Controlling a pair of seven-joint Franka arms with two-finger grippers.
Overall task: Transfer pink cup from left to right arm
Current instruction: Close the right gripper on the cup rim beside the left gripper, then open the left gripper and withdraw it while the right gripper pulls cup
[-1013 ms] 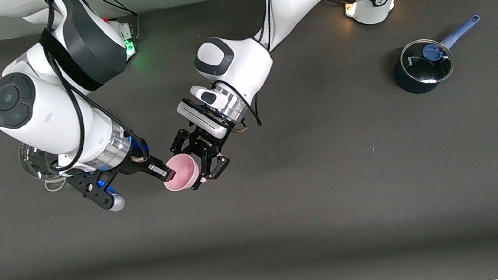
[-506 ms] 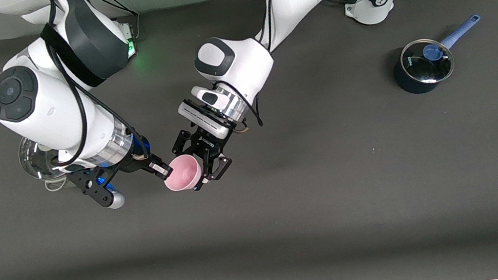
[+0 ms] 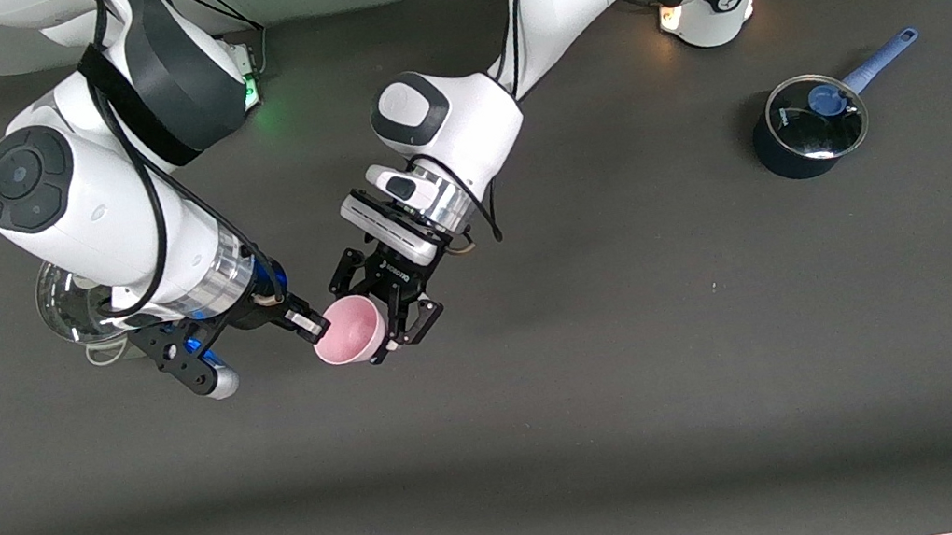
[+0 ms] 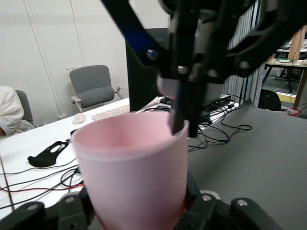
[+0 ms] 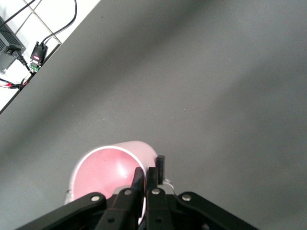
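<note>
Midair, pink cup (image 3: 347,329) cradled in left gripper (image 3: 388,311); right gripper (image 3: 317,324) pinches its rim.

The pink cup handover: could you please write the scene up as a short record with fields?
pink cup: in the air over the middle of the table, mouth tilted toward the front camera
left gripper: claw around the cup's lower body
right gripper: flat fingers pinched on the cup's rim wall, one inside, one outside
handover stage: both grippers on the cup
blue pot: glass-lidded, at the left arm's end of the table
glass lid: on the table, under the right arm
</note>
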